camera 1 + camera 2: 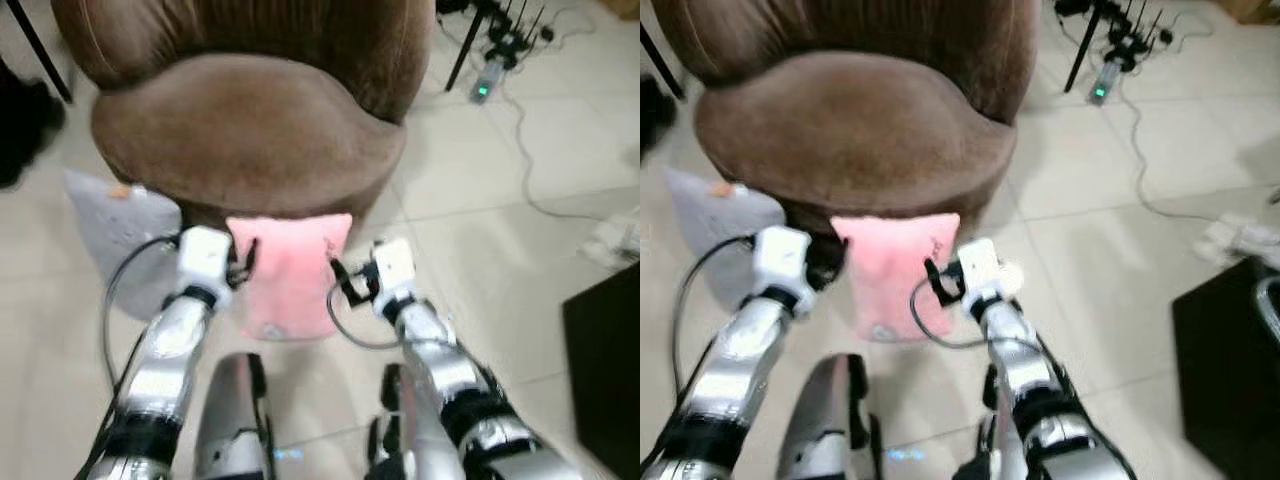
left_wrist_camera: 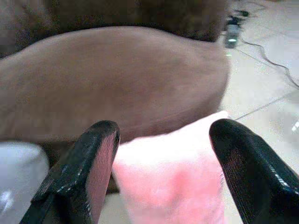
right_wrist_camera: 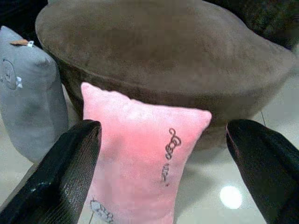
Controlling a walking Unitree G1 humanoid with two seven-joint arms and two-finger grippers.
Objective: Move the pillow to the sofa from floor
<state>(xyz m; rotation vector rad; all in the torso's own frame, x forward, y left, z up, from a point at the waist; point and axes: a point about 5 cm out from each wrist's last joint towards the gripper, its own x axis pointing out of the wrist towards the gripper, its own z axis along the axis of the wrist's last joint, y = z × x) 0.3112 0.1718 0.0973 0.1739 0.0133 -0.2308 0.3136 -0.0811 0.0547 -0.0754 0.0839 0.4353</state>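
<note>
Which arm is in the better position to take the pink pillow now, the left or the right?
Neither alone, though the right looks slightly better. The pink pillow stands against the sofa, between the open left gripper and open right gripper. The right wrist view centres it more fully.

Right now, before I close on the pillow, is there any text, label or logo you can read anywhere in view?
No text can be read.
pink pillow: dark curly stitched mark on its face, and a small dark print near its lower edge; both too blurred to read.
grey pillow: a small tag at the top and a faint mark, too small to read.
</note>
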